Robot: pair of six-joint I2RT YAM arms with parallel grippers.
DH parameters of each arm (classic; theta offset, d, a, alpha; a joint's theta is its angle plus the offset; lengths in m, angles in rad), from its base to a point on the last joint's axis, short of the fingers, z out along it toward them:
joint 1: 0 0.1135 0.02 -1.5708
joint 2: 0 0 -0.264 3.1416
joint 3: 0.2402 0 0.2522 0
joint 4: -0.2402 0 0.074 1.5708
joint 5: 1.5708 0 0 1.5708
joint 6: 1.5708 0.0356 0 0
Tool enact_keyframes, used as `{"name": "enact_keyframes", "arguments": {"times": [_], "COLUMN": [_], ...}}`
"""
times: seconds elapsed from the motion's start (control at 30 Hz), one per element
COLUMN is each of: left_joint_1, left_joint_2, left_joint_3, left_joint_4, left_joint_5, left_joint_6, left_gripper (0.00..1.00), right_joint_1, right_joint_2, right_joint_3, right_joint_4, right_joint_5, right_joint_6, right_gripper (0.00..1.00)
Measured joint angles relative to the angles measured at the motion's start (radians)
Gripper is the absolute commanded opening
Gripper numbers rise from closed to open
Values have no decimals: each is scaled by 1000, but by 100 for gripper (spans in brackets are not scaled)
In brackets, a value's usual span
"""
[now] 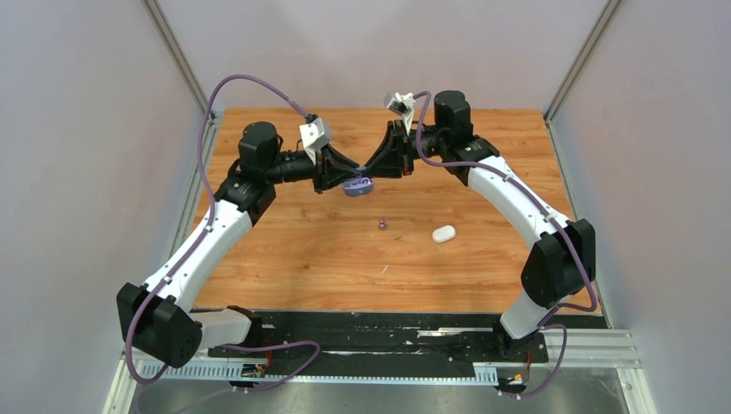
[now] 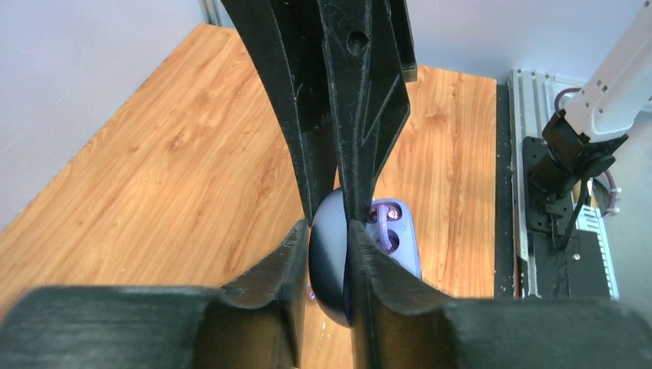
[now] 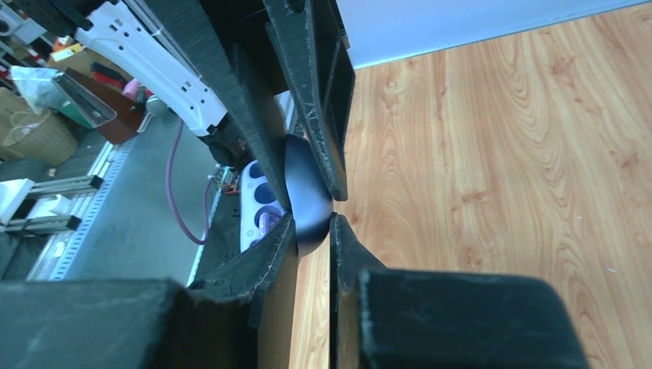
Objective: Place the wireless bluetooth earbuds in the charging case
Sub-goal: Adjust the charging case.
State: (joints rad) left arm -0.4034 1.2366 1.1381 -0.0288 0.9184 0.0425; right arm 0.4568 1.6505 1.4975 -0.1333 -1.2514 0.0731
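left claw (image 2: 329, 231): letting go of purple case (image 1: 357, 186) | right claw (image 3: 311, 223): clamped on purple case | purple bud (image 1: 382, 224): lying on bench (image 1: 293, 250), near white case (image 1: 444, 234)

Left arm (image 1: 207, 237), right arm (image 1: 509, 194): same build. Long links in white curved shell. Black boxy joint blocks (image 1: 164, 323) at shoulders and elbows. Black cylindrical motor (image 1: 259, 142) near each wrist. Purple cable (image 1: 204, 138) runs length of each arm in loose loops. Small white camera housing (image 1: 314, 134) on each wrist. Left gripper (image 1: 352, 175), right gripper (image 1: 369, 172): matte black. Fingers (image 2: 261, 277) tapered, rough layered edges, triangular cut-outs. Round hole (image 2: 355, 38) in one finger.
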Motion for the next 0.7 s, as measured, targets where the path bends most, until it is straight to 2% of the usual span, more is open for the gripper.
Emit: {"name": "enact_keyframes", "arguments": {"times": [0.1,0.2,0.3,0.5,0.6,0.7], "left_joint_1": [0,13,47,79,77,74], "left_joint_2": [9,27,67,221,306,378], "left_joint_3": [24,106,266,640,724,741], "left_joint_4": [-46,-160,-327,-780,-969,-1096], "left_joint_5": [-4,0,39,110,124,113], "left_joint_6": [6,11,47,266,356,408], "left_gripper": [65,70,67,55,54,53], "right_joint_1": [0,3,11,50,80,101], "right_joint_2": [0,-2,-8,-39,-45,-46], "right_joint_3": [0,8,19,23,25,33], "right_joint_4": [-10,-64,-145,-266,-299,-326], "right_joint_5": [20,36,59,122,163,194], "right_joint_6": [-42,-130,-258,-466,-526,-554], "right_gripper": [0,0,0,0,0,0]}}
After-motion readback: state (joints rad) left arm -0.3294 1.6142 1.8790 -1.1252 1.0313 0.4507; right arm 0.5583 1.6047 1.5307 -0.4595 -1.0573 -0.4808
